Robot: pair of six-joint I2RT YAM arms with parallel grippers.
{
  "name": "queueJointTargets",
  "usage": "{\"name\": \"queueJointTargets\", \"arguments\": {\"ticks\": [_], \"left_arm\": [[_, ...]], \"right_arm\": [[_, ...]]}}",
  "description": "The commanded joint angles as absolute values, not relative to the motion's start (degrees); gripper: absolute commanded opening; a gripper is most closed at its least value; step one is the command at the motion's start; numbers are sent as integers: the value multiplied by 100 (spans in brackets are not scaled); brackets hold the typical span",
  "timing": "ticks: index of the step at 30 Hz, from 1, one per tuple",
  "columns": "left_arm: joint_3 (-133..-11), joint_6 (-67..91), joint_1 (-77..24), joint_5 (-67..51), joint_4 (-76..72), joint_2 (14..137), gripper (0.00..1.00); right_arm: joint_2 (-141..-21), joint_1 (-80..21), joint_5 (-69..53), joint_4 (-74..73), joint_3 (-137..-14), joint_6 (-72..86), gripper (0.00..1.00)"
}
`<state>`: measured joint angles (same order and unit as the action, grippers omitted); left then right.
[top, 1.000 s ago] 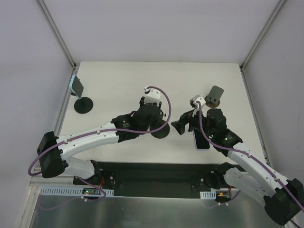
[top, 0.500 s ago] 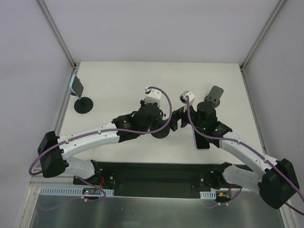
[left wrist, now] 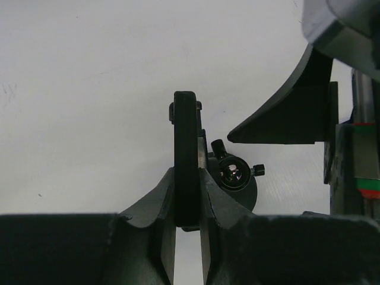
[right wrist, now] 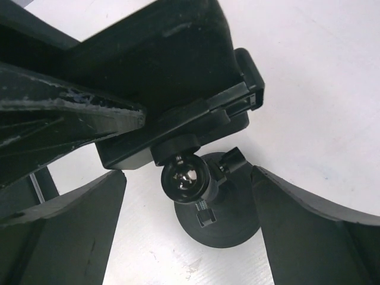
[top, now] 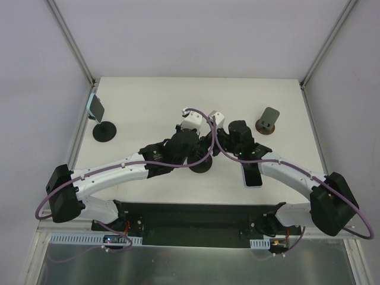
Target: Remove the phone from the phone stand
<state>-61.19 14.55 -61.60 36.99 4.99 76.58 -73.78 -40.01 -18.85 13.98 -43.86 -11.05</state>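
Note:
A black phone (left wrist: 186,142) stands edge-on in the clamp of a black phone stand (top: 202,164) at the table's middle. My left gripper (top: 191,142) is shut on the phone, one finger on each face (left wrist: 187,181). My right gripper (top: 211,142) is open and sits close against the stand from the right. In the right wrist view its fingers (right wrist: 189,178) straddle the stand's ball joint (right wrist: 185,177) and round base (right wrist: 219,219) without touching them. The clamp plate (right wrist: 178,127) is just above the ball.
Another phone (top: 252,176) lies flat on the table right of the stand. An empty stand with a brown base (top: 269,120) is at the back right. A stand holding a light blue phone (top: 95,107) is at the far left edge.
My right gripper has swung left, away from the phone lying flat, up to the middle stand. My left gripper has closed on the phone.

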Motion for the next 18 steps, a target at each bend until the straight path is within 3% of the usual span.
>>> {"name": "queueJointTargets", "arguments": {"ticks": [1,3,9,10,13,18], "left_arm": [[-5994,1503,-6170,3077,422,7436,0],[-5959,1521,-6170,2997,439,7401,0],[-5950,1547,-6170,2892,562,7330,0],[-5941,1547,-6170,2892,580,7321,0],[-5880,1494,-6109,3040,624,7251,0],[-5626,1485,-5705,3076,686,6944,0]], "right_arm": [[-7628,-4060,-2197,1802,-4746,-1239,84],[-7655,-4096,-2259,1793,-4772,-1257,76],[-7629,-4087,-2233,1793,-4737,-1345,40],[-7603,-4087,-2215,1793,-4720,-1353,27],[-7533,-4096,-2197,1775,-4676,-1362,1],[-7243,-4174,-2285,1705,-4518,-1441,1]]}}
